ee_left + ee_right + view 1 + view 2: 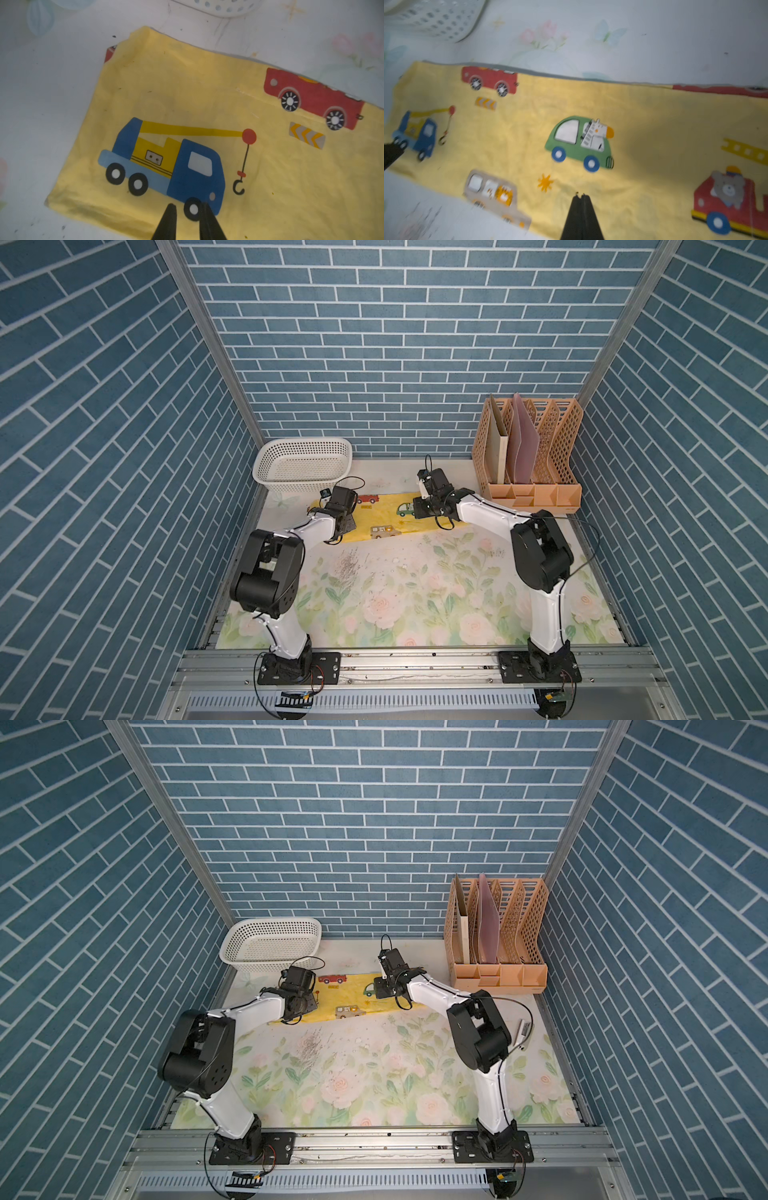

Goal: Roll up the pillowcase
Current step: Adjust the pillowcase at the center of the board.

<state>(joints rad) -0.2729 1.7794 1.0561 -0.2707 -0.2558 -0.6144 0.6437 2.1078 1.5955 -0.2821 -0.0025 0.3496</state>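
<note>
The pillowcase lies flat as a long yellow band at the far part of the floral surface. Both arms lean over it, and in both top views their wrists cover its two ends. Over its left end, by the printed blue crane truck, the left gripper has its fingers a little apart with flat cloth showing between them. The right gripper is pressed together above the cloth near the green car, with nothing between its tips. A white perforated basket stands just beyond the left end. A tan lattice file rack stands past the right end, apart from the cloth.
</note>
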